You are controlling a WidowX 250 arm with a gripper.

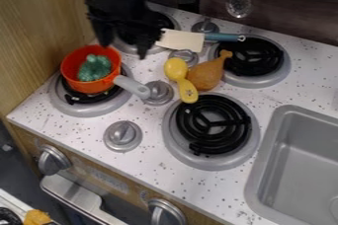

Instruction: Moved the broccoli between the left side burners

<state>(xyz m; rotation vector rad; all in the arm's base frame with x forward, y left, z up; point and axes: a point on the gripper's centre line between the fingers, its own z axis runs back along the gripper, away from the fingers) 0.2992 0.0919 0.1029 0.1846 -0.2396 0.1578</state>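
The gripper [123,49] hangs at the upper left, over the back left burner [164,20]. Its two fingers stand apart, open, with nothing seen between them. Green broccoli [94,68] lies inside an orange pot [71,78], just below and to the left of the gripper and not touching it. The pot sits on the front left burner [92,111], its grey handle pointing right and toward the front. The gripper partly hides the back left burner.
A spatula [182,40] with a blue handle, a yellow spoon [176,69] and a brown drumstick [206,75] lie mid-stove. Two right burners [212,123] and several knobs [123,135] surround them. The sink [297,165] is at lower right; a wooden wall [39,31] borders the left.
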